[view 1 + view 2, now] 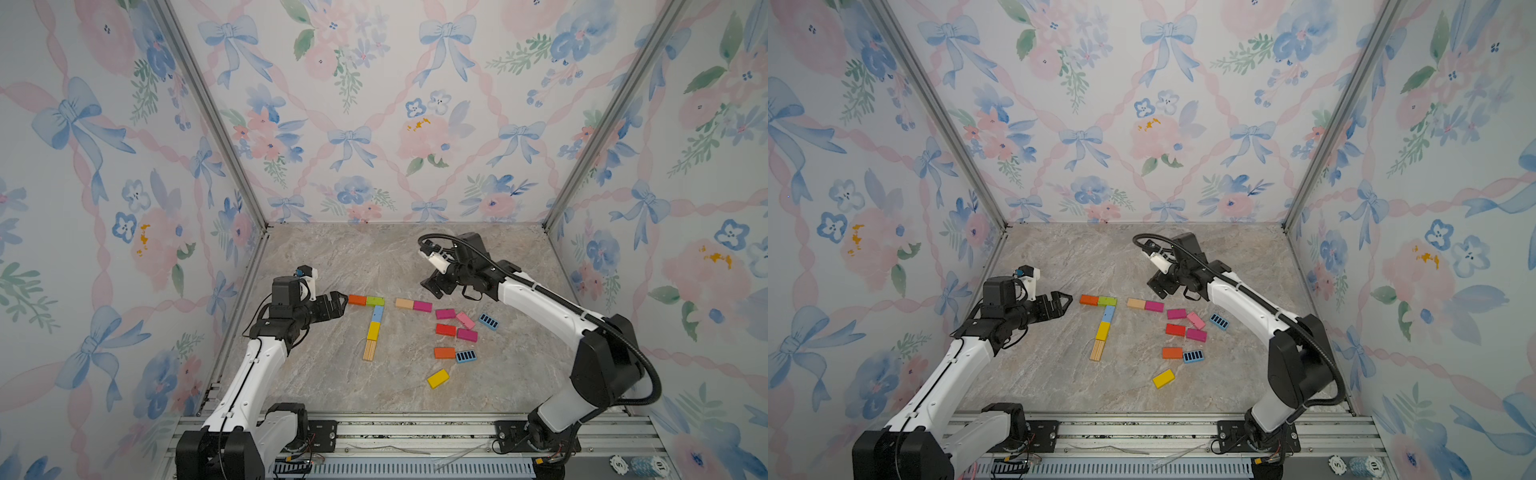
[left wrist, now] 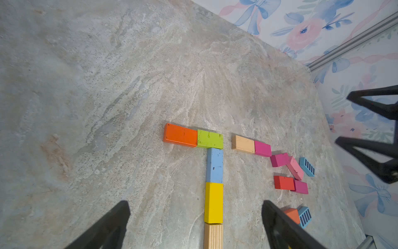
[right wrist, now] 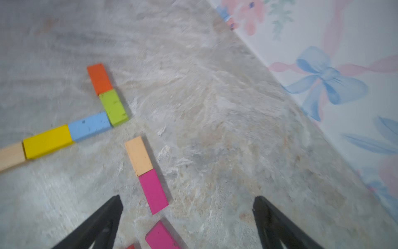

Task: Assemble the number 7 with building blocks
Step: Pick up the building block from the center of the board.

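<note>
The 7 (image 1: 377, 313) was found laid out complete, left of spare blocks (image 1: 445, 329). The left claw (image 2: 196, 203) and right claw (image 3: 187, 198) were held apart, empty. Only withdrawal was judged needed.

"Where's the left arm, then?"

"It's stretched out low, forearm sloping up to a level wrist. The left gripper (image 1: 341, 304) points at the number 7 (image 1: 377, 313) from its left. It sits close to the outer end of the top bar, and from here it looks clear of it."

"Jaws?"

"Spread wide, with nothing between them."

"And the right arm?"

"That one's elbow is up high. The forearm reaches in and the wrist bends downward. The right gripper (image 1: 432, 289) hangs beyond the 7 and off to its right, well apart from it, tipped down."

"Holding anything?"

"No. Its fingers (image 3: 112, 211) stand far apart, and they're empty."
</note>
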`<state>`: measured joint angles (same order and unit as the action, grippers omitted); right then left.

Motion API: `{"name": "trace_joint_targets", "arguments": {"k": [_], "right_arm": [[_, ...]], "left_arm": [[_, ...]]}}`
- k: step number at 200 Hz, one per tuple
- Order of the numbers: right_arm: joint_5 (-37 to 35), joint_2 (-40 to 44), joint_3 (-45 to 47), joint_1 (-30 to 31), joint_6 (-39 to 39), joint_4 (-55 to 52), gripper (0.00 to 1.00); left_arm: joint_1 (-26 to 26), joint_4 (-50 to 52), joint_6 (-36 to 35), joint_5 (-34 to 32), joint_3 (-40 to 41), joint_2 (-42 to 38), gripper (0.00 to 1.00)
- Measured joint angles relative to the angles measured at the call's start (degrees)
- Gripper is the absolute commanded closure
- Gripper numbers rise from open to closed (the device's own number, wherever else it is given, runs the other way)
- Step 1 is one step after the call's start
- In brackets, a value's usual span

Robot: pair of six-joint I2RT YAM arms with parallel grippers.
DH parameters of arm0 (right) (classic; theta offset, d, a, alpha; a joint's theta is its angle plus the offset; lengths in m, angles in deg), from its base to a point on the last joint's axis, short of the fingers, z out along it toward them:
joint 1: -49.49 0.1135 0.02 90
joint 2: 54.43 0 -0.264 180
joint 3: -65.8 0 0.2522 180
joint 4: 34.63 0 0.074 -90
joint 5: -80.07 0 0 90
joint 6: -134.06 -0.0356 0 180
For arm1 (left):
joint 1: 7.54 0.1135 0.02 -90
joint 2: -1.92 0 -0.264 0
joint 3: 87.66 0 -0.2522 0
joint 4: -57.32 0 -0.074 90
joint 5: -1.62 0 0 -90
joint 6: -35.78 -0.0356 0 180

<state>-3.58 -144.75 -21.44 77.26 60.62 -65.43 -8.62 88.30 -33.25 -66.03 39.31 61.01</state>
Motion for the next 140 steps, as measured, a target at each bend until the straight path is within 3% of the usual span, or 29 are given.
{"name": "trace_joint_targets", "arguments": {"k": [23, 38, 56, 88, 140], "right_arm": [[7.3, 0.4, -3.4, -9.6, -16.5, -0.6, 0.03], [12.7, -1.8, -5.2, -15.0, -23.5, -2.5, 0.05], [14.2, -2.7, -3.2, -18.4, -29.8, -6.0, 0.07], [12.4, -2.7, 0.2, -18.3, -34.0, -15.8, 0.10], [3.2, -5.4, 0.9, -12.5, -31.6, -25.9, 0.19]], "left_arm": [[0.0, 0.0, 0.0, 0.2, 0.0, 0.0, 0.02], [0.0, 0.0, 0.0, 0.2, 0.0, 0.0, 0.02], [0.0, 0.0, 0.0, 0.2, 0.0, 0.0, 0.02], [0.0, 0.0, 0.0, 0.2, 0.0, 0.0, 0.02], [0.0, 0.0, 0.0, 0.2, 0.0, 0.0, 0.02]]}}
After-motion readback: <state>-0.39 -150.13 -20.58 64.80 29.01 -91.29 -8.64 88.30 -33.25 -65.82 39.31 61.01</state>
